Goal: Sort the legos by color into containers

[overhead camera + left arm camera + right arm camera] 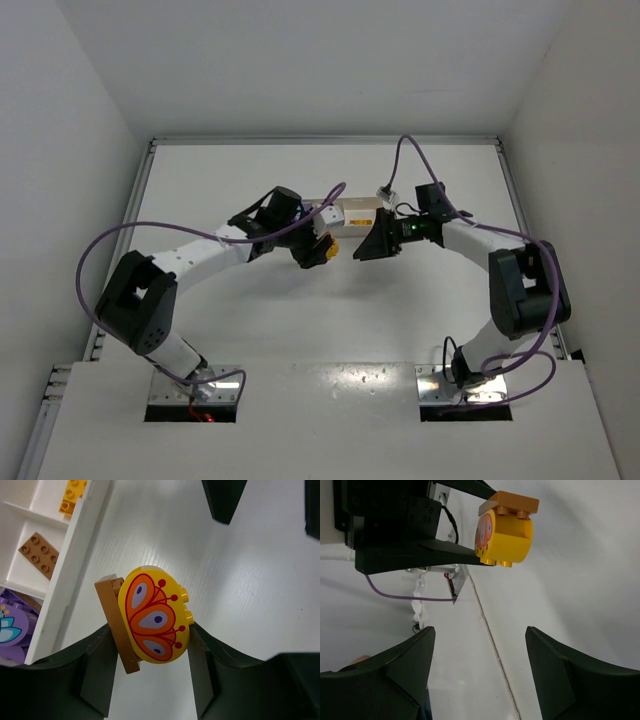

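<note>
Left end effector [150, 645], clamped: its two fingers [97, 665] press from opposite sides on a stacked pair of legos, a yellow rounded brick [155, 615] printed with a butterfly wing and a brown plate [116, 625] stuck to its flat face. One finger bears on the plate's outer face, the other on the brick's studded side. The pair hangs above the bare bench [240, 580], just beside the outer long wall of the white tray [75, 555] and over no compartment. Right end effector [480, 632], jaws apart and holding nothing, faces the pair from the side away from the tray and is near it without touching.

Inside the tray, one end compartment holds a yellow-orange brick [70, 497], the middle one a loose brown plate [40, 555], and the other end purple pieces [12, 625].

Likely hazards:
- The pair is two colours joined. Dropped as one piece, it would probably put the wrong colour in some compartment.
- If the right end effector pulls on one piece to separate them, the twist could lever the pair out of the left grip, which bears partly on small studs.
- Letting go here would drop the pair on the bench outside the tray.
- Carried low toward the tray, the overhanging plate could catch on the tray's wall.
</note>
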Available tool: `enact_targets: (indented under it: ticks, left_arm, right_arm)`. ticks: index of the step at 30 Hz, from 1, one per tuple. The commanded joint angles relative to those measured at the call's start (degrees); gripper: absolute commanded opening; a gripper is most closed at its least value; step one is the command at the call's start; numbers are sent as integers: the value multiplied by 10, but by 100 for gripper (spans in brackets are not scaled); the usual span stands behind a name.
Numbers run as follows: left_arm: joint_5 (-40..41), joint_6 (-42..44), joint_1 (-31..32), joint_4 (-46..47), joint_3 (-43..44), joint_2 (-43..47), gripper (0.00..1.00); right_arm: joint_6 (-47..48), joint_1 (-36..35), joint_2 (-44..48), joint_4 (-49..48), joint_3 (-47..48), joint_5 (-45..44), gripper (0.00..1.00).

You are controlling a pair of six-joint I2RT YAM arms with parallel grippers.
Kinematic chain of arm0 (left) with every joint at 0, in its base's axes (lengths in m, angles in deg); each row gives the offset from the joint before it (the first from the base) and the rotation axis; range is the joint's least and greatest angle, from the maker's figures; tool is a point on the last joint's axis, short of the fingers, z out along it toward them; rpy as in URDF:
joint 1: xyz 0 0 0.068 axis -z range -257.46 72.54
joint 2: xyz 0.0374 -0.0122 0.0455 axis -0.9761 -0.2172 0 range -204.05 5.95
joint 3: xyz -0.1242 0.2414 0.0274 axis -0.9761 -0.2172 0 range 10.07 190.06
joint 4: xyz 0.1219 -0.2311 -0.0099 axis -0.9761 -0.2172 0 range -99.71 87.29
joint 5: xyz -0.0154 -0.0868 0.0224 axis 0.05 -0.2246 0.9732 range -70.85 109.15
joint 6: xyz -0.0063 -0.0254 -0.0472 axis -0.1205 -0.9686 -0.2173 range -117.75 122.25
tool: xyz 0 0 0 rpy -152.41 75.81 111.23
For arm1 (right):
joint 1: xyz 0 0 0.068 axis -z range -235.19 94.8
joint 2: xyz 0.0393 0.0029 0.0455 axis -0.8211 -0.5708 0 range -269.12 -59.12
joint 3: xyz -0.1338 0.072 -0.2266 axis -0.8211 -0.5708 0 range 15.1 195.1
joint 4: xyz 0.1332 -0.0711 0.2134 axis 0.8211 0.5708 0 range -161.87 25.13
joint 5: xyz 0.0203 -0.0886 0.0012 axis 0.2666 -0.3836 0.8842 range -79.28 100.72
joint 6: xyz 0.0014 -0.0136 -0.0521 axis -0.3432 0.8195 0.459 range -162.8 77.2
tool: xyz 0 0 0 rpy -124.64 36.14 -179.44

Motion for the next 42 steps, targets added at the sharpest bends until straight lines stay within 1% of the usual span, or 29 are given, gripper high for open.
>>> enact_targets:
  ticks: [1,7,10,19,23,26,27,28,31,34,36,37,40,41,42]
  left_arm:
    - [-9,-17,17,16,37,3,28]
    - [-14,-27,29,11,52,3,28]
    - [-14,-33,35,11,58,3,28]
    - [-19,-55,45,11,69,-2,28]
    - [-25,-62,51,11,75,-8,28]
    - [-25,-62,51,11,75,-8,28]
    - [-25,-62,51,11,81,-8,28]
    - [-25,-62,51,11,81,-8,28]
    - [-25,-62,51,11,81,-8,28]
    - [-25,-62,51,11,81,-8,28]
    - [-25,-62,51,11,81,-8,28]
    - [-25,-62,51,11,81,-8,28]
    - [-25,-62,51,11,81,-8,28]
    - [-25,-62,51,11,81,-8,28]
    - [-25,-62,51,11,81,-8,28]
  right_arm:
    - [-5,-9,2,-24,18,23,74]
    - [-5,-15,-21,-6,41,23,80]
    - [-5,-20,-32,-6,48,23,80]
    - [-66,-20,-43,-61,53,40,80]
    - [-72,-25,-43,-70,65,40,77]
    - [-85,-30,-48,-82,65,40,71]
    - [-85,-30,-48,-82,65,40,71]
    - [-90,-30,-48,-89,70,40,67]
    - [-95,-36,-48,-94,76,40,62]
    - [-95,-41,-53,-94,76,40,61]
    - [-95,-41,-53,-94,76,40,58]
    - [-95,-46,-58,-94,76,40,53]
    - [-95,-46,-58,-94,76,40,45]
    - [-95,-46,-58,-94,81,46,37]
    - [-95,-46,-65,-94,81,46,33]
